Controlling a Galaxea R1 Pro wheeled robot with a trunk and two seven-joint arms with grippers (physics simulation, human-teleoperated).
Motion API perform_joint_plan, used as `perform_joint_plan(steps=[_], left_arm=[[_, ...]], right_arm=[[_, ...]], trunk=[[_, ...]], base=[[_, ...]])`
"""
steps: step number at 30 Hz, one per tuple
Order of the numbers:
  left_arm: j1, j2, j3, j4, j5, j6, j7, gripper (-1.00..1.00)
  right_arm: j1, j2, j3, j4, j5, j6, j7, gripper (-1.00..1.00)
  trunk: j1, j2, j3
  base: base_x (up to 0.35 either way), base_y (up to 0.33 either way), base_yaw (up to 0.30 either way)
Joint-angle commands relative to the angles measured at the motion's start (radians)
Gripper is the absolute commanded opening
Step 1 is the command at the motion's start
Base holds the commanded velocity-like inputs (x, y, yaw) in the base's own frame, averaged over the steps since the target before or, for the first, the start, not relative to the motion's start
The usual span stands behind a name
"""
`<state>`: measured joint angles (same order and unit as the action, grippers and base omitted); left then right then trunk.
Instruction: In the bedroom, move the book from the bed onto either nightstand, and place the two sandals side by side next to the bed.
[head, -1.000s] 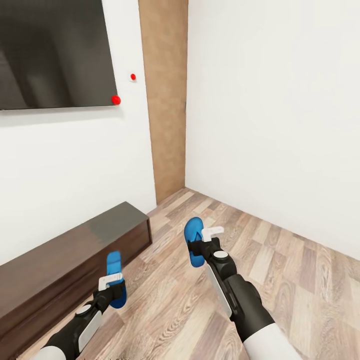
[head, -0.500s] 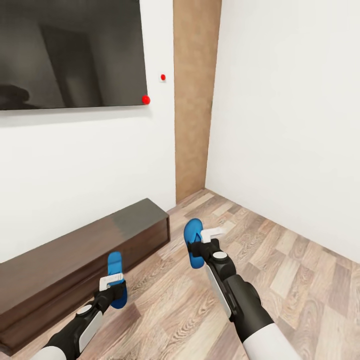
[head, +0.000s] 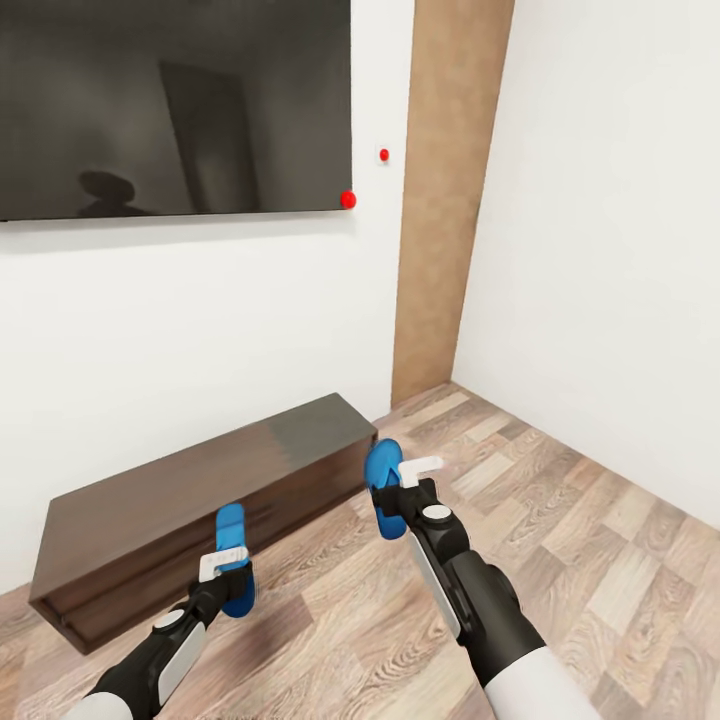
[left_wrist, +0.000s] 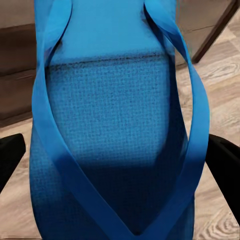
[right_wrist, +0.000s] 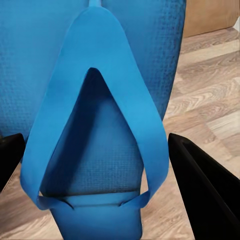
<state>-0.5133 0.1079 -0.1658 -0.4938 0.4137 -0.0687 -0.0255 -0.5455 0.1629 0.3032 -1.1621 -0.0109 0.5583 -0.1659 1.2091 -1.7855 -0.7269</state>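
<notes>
Left end effector (head: 226, 577): closed on the left sandal (head: 231, 560), bright blue, held upright off the floor, in front of the long low dark brown wall cabinet (head: 200, 480). In the left wrist view, the sole and thong straps (left_wrist: 195, 115) sit between two dark fingers (left_wrist: 227, 165).

Right end effector (head: 405, 495): closed on the right sandal (head: 382, 488), blue, also upright, level with the cabinet's right end. The right wrist view shows its strap (right_wrist: 135, 120) between dark fingers (right_wrist: 205, 180).

Surroundings: white wall with a dark wall-mounted screen (head: 170, 105) above the cabinet; a tan vertical panel (head: 445, 190) at the room corner (head: 455, 370). Light wood-plank floor (head: 580, 530) lies open to the right of the right arm, bounded by the white right-hand wall (head: 610, 230).
</notes>
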Motion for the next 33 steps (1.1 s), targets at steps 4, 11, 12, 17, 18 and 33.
perform_joint_plan(steps=[4,11,12,17,18,33], left_arm=[[-0.001,0.001,-0.018,0.001,0.010,-0.005,0.000,-1.00],[-0.001,0.001,-0.025,0.004,0.010,-0.005,0.001,-1.00],[-0.001,0.001,-0.025,0.004,0.010,-0.005,0.001,-1.00],[-0.002,0.001,-0.026,0.004,0.010,-0.005,0.001,-1.00],[-0.001,0.001,-0.026,0.004,0.010,-0.005,0.001,-1.00],[-0.002,0.001,-0.042,0.005,0.010,-0.005,0.001,-1.00]], right_arm=[[-0.001,0.000,0.002,-0.001,-0.001,0.006,-0.006,-1.00],[0.000,0.000,0.002,-0.001,-0.001,0.006,-0.006,-1.00],[0.000,0.000,0.002,-0.001,-0.001,0.006,-0.006,-1.00],[0.000,0.001,0.002,-0.001,-0.001,0.006,-0.006,-1.00],[-0.001,0.001,0.002,-0.001,-0.001,0.006,-0.006,-1.00],[0.000,0.001,0.015,0.007,-0.001,0.005,-0.006,-1.00]], trunk=[[0.000,0.000,-0.001],[0.000,0.000,-0.001],[0.000,0.000,-0.001],[0.000,0.000,-0.001],[0.000,0.000,-0.001],[0.000,0.000,-0.001]], base=[[0.000,0.000,0.292],[0.000,0.000,0.292],[0.000,0.000,0.292],[0.000,0.000,0.292],[0.000,0.000,0.292],[0.000,0.000,0.292]])
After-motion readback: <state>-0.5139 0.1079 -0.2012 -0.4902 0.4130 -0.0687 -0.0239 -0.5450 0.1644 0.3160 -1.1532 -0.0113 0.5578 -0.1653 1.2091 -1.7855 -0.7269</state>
